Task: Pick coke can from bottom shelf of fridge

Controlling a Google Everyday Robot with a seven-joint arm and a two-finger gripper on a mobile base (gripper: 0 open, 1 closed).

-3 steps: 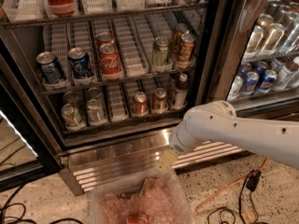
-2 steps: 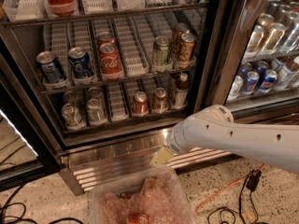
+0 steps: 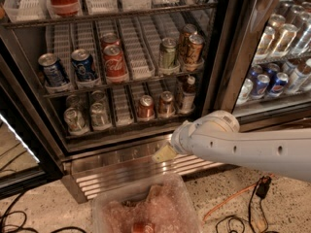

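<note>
The coke can (image 3: 145,107), small and red with a silver top, stands in the middle of the bottom shelf (image 3: 121,126) of the open fridge (image 3: 224,47). A darker brownish-red can (image 3: 166,103) stands just right of it. My gripper (image 3: 165,153) is at the end of the white arm (image 3: 243,142), which reaches in from the right. It hangs in front of the ribbed steel base (image 3: 121,171), below the bottom shelf and slightly right of the coke can, not touching it.
Silver cans (image 3: 87,115) stand at the left of the bottom shelf and a dark bottle (image 3: 187,93) at the right. The rack above holds blue, red and green cans. A translucent plastic bin (image 3: 146,208) sits on the floor. Cables (image 3: 243,210) lie to the right. The adjoining cooler holds Pepsi cans (image 3: 265,84).
My gripper has moved a little up and to the left, closer to the fridge's base and bottom shelf. The cans have not moved.
</note>
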